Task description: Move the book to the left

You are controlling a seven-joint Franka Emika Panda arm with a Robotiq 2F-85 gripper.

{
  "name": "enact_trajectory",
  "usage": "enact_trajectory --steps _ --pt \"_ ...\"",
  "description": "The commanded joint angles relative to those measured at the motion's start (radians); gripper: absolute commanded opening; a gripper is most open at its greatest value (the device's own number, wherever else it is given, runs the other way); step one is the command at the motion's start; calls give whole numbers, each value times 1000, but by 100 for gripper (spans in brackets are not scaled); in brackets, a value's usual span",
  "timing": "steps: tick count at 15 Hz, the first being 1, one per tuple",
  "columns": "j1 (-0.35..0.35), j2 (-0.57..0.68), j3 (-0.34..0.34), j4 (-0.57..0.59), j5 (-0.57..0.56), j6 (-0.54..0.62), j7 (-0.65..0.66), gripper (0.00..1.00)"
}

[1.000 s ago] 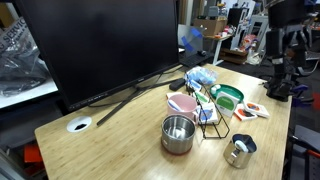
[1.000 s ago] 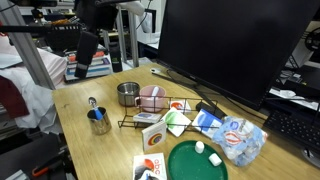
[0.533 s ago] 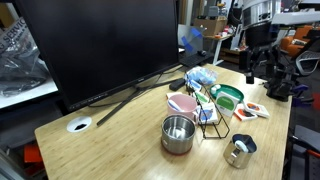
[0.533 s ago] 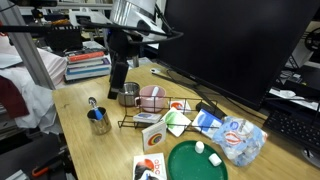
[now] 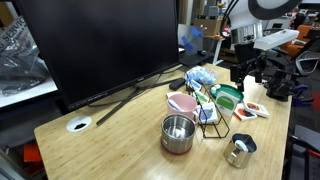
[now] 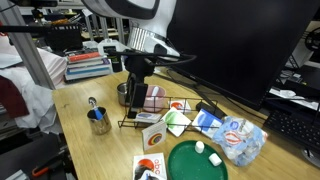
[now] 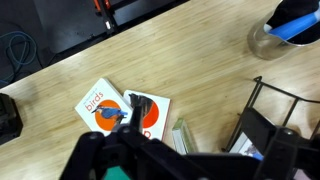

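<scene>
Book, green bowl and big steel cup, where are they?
book [image 6: 180, 124]: an exterior view, on its green cover.
green bowl [image 6: 186, 166]: an exterior view, on its inside.
big steel cup [image 5: 178, 143]: an exterior view, on its side wall.

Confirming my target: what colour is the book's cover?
Bright green with a white patch; the book shows best in an exterior view.

Wooden table [image 5: 110, 135] amid cluttered lab shelves [image 6: 60, 35]

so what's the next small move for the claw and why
Probably shift the claw sideways over the wire rack, then lower it toward the book. The claw hangs in the air, well clear of the book. The wrist view looks down on the white cards, with the rack only at its edge, so it does not seem lined up yet.
</scene>
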Motion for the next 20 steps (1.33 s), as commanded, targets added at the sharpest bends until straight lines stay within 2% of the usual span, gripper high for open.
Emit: enact_trajectory --steps 1,6,13,20 --pt "4 -1 -4 3 0 -2 0 100" --pt "8 9 -1 5 -9 5 -31 100" --pt "0 94 -21 17 18 176 -116 100" --pt "-6 191 -51 46 9 203 -206 100"
